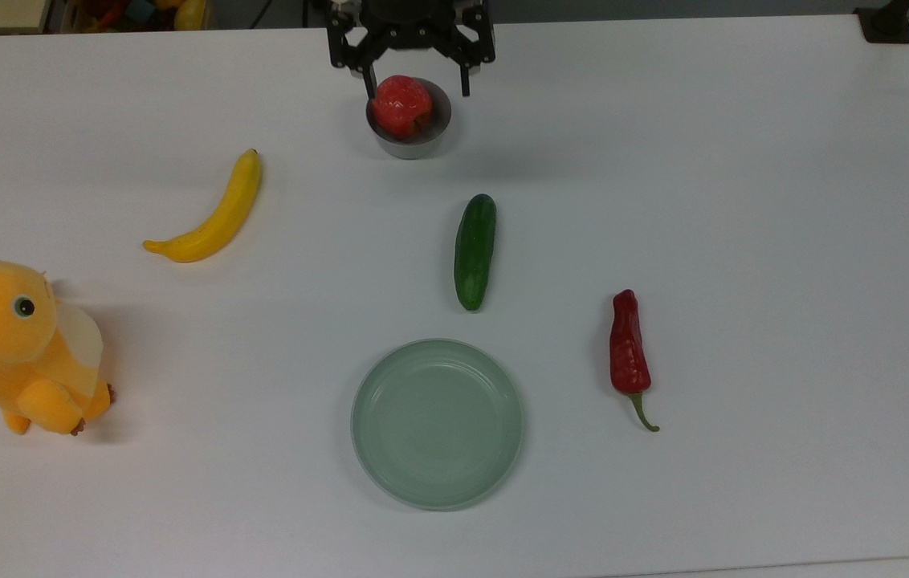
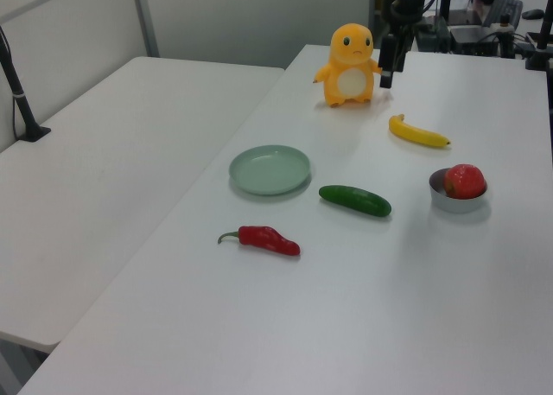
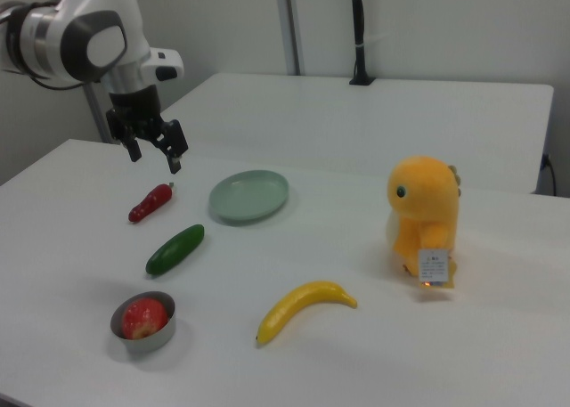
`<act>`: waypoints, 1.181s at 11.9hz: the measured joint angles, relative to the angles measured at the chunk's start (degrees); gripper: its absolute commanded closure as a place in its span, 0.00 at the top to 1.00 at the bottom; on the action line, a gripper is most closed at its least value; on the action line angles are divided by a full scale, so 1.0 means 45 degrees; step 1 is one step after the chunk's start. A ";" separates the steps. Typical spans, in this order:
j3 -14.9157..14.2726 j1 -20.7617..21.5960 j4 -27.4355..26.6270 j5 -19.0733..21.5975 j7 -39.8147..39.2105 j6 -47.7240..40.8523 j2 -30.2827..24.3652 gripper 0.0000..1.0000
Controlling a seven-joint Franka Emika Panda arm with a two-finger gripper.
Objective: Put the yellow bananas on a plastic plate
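Top view: our gripper [image 1: 420, 83] hangs wide open and empty above the metal bowl [image 1: 409, 120] — the reach has barely begun, we judge. The banana [image 1: 209, 215] lies on the table, well apart from the bare plate [image 1: 437, 423].

Left view: next we must cross to the banana [image 2: 417, 132].

Right view: the arm [image 3: 85, 35] shows — the gripper rides high.

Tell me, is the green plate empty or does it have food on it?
Empty. The plastic plate shows only its bare green inside, and the yellow banana lies on the white table, apart from it.
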 measured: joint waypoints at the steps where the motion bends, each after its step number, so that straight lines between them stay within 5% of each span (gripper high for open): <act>1: 0.0000 0.0000 -0.0183 0.0111 0.0000 0.0279 0.0078 1.00; 14: 0.0134 0.0840 -0.1470 0.0197 0.1462 0.3182 0.2691 1.00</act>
